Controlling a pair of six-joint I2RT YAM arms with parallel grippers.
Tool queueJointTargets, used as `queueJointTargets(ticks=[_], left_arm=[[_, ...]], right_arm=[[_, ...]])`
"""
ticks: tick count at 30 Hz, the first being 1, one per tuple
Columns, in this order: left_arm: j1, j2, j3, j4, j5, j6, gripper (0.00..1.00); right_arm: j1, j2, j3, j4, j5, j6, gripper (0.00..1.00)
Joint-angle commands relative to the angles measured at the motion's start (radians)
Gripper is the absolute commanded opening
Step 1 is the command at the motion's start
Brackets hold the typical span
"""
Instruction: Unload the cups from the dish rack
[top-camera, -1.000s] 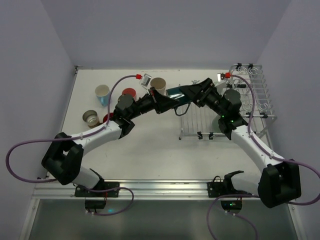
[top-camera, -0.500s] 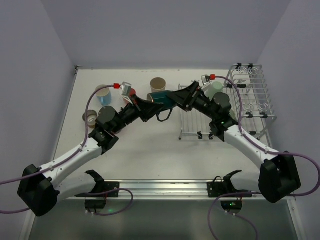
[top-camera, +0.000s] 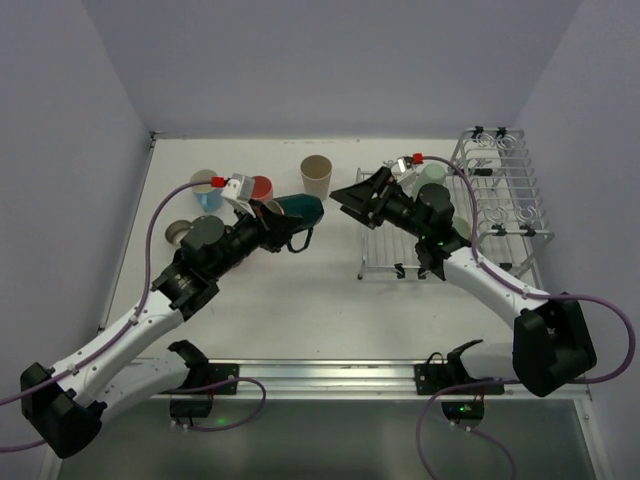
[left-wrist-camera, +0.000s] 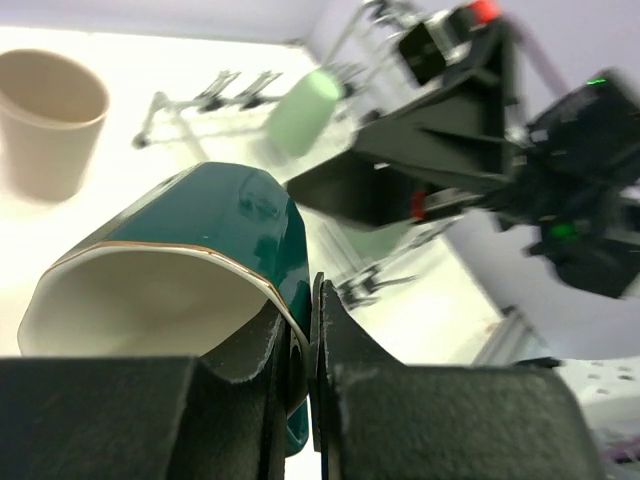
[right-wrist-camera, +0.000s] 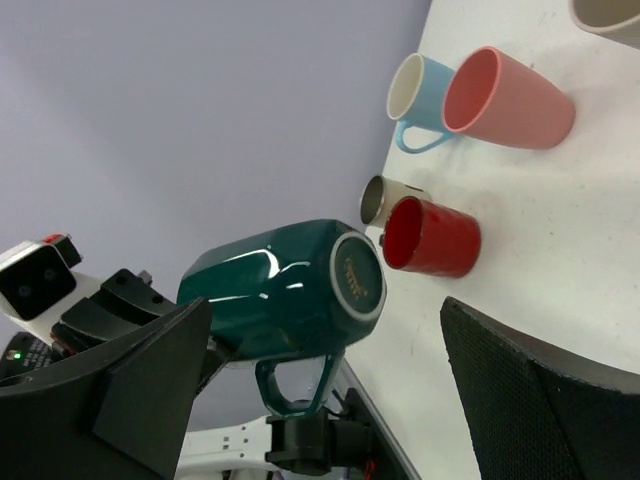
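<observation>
**Teal mug held clear of the rack as second arm stands open-handed**

A white table (top-camera: 300, 300) fills the top view, with two arms reaching in from its near edge. The silver wire dish rack (top-camera: 510, 205) sits at the far right of the table, its flat grid toward the centre and its upright loops along the right side.

The left gripper (top-camera: 272, 218) hangs above the middle of the table, left of the rack. Its fingers (left-wrist-camera: 345, 400) are clamped on the wall of a dark teal mug (top-camera: 300, 210), one inside the rim and one outside. The mug lies on its side in the air, its mouth toward the left gripper and its base toward the right one, its handle turned toward the near edge.

The right gripper (top-camera: 355, 198) hovers over the rack's left end, facing the mug. Its fingers are spread wide apart with nothing between them.

A sage green cup (top-camera: 432, 175) rests on the rack, behind the right gripper.

A beige cup (top-camera: 316, 176) stands upright on the table beyond the teal mug. Further left, a pink cup (top-camera: 260, 187) and a light blue mug (top-camera: 205, 190) stand side by side. In the right wrist view a red mug (right-wrist-camera: 432, 238) stands touching or just beside a small grey cup (right-wrist-camera: 385, 200), near that pair.
</observation>
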Motion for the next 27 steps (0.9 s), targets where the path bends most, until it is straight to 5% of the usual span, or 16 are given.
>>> queueJointTargets(ticks=[1,16,27], left_arm=[[0.004,0.008,0.128,-0.188,-0.152,0.100,0.00],[0.004,0.435,0.315,-0.561,-0.256,0.253,0.00],[0.009,0.649,0.418,-0.662,-0.325,0.312,0.00]], right_arm=[[-0.002,-0.002,0.033,-0.062,0.038,-0.065,0.99],[0.013,-0.125,0.037,-0.356,0.247,-0.363,0.99],[0.051,-0.172,0.083,-0.514,0.403,-0.561,0.99]])
